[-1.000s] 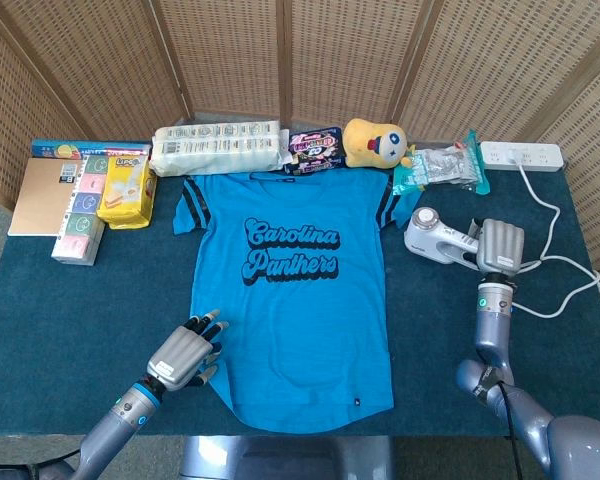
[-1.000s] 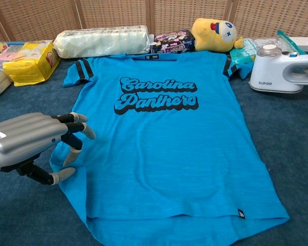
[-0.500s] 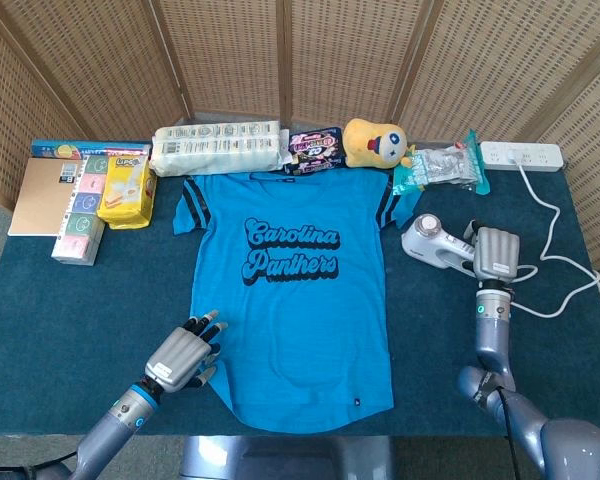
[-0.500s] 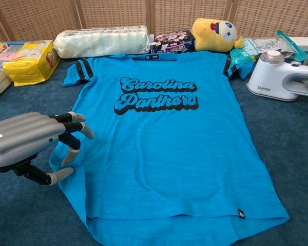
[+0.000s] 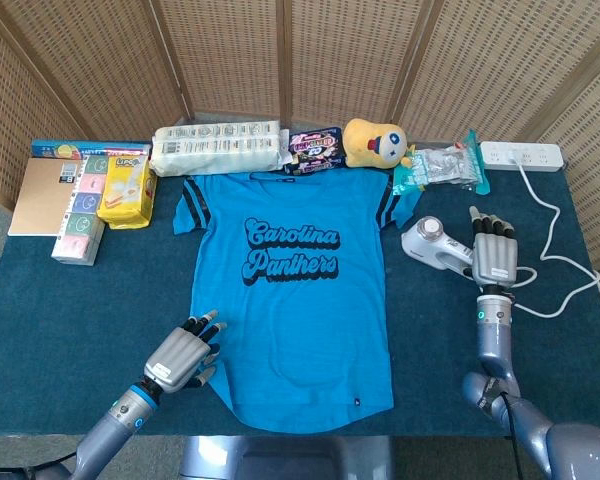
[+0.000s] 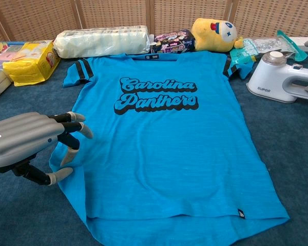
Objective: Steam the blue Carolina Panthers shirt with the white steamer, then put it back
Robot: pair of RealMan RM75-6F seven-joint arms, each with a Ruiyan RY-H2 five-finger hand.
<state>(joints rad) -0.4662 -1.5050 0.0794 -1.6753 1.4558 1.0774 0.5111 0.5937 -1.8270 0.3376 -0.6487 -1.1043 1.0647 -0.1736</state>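
The blue Carolina Panthers shirt (image 5: 290,300) lies flat on the dark teal tabletop (image 5: 70,310). In the head view the left hand (image 5: 185,355) rests fingertips on its hem corner, thumb and finger pinched together, holding the shirt's edge. The right hand (image 5: 493,255) sits over the white steamer's (image 5: 430,242) handle, fingers extended, not clamped. Judged step: releasing the steamer; moving away from the handle comes next. In the chest view the steamer (image 6: 280,77) shows, but the right hand is almost wholly cut off
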